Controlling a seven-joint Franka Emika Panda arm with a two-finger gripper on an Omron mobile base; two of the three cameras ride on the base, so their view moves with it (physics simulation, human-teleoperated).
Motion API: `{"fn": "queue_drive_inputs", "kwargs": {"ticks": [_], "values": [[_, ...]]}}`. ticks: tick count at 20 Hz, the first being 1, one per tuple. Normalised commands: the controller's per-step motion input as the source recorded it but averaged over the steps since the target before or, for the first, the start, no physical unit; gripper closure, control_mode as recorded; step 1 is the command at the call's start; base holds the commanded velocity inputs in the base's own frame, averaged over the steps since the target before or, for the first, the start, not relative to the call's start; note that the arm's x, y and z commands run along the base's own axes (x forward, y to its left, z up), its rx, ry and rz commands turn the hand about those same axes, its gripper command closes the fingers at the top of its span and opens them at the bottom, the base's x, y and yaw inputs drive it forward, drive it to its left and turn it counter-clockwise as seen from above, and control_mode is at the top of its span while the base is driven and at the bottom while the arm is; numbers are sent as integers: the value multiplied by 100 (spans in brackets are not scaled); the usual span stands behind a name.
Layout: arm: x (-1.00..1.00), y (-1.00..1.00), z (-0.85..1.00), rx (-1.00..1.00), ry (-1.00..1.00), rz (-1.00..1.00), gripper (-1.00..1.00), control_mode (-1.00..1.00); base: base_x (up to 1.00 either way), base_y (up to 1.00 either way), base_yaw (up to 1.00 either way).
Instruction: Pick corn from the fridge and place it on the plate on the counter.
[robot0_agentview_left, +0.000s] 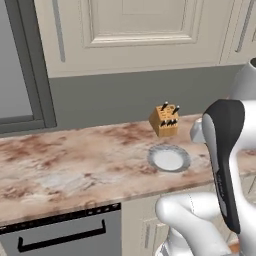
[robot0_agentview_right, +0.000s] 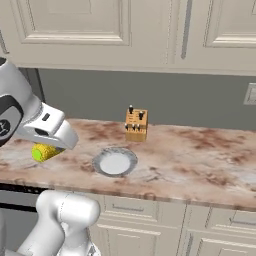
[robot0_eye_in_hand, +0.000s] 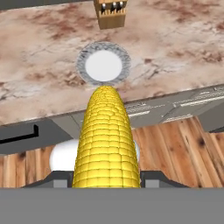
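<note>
My gripper (robot0_agentview_right: 47, 149) is shut on the corn (robot0_agentview_right: 43, 152), a yellow cob with a green tip that pokes out under the hand. Seen from the hand, the corn (robot0_eye_in_hand: 107, 140) runs up between the two finger tips of the gripper (robot0_eye_in_hand: 107, 177), and its tip points at the plate (robot0_eye_in_hand: 104, 64). The plate (robot0_agentview_right: 115, 162) is a small round grey-rimmed dish with nothing on it, lying near the front edge of the marbled counter (robot0_agentview_right: 200, 155). The hand hangs in front of the plate (robot0_agentview_left: 168, 159), short of the counter's front edge. The fridge is out of view.
A wooden knife block (robot0_agentview_right: 136, 125) stands just behind the plate, against the grey wall. A dark-grey dishwasher (robot0_agentview_left: 65, 235) with a black handle sits under the counter at the left. Cream cabinets hang above. Wooden floor (robot0_eye_in_hand: 175, 153) lies below the hand.
</note>
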Motion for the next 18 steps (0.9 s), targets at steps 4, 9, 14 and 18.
{"fn": "queue_drive_inputs", "kwargs": {"ticks": [4, 9, 14, 18], "values": [[0, 0, 0, 0, 0, 0, 100, 100, 23, -33, 12], [0, 0, 0, 0, 0, 0, 100, 100, 47, -2, 2], [0, 0, 0, 0, 0, 0, 100, 100, 54, -1, 0], [42, 0, -60, 2, 2, 0, 100, -100, 0, 0, 0]]}}
